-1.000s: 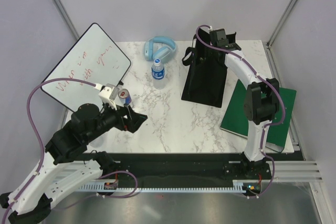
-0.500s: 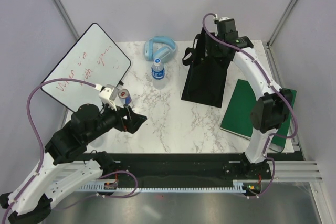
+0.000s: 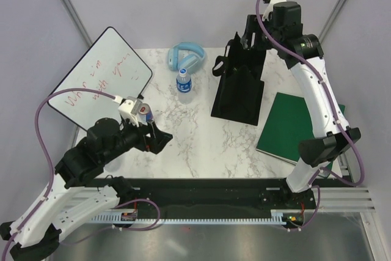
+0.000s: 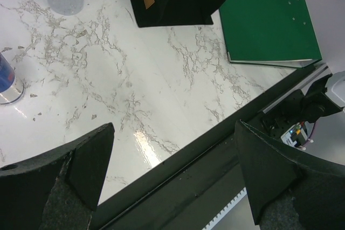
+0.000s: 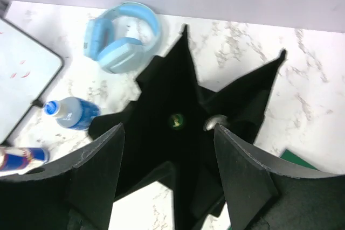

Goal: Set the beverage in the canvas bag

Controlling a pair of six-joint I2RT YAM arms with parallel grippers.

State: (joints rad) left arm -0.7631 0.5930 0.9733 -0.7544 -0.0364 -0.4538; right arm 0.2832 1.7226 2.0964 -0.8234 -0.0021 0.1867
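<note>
Gaping right end effector (image 5: pixel 167 129) over soft black canvas bag (image 3: pixel 239 93); left end effector (image 4: pixel 173 133) splayed wider.

Bare tabletop (image 3: pixel 195 139) between can (image 3: pixel 145 112) and canvas bag (image 3: pixel 238 96); bottle (image 3: pixel 184 82), headphones (image 3: pixel 185 58) crowd far side.

**The right hand (image 3: pixel 252 33) rises off the bag (image 3: pixel 238 96)**

It was down at the bag's mouth a second ago and now hangs higher, over the back edge. The arm's elbow has swung outward, uncovering more of the green book (image 3: pixel 296 123).
</note>
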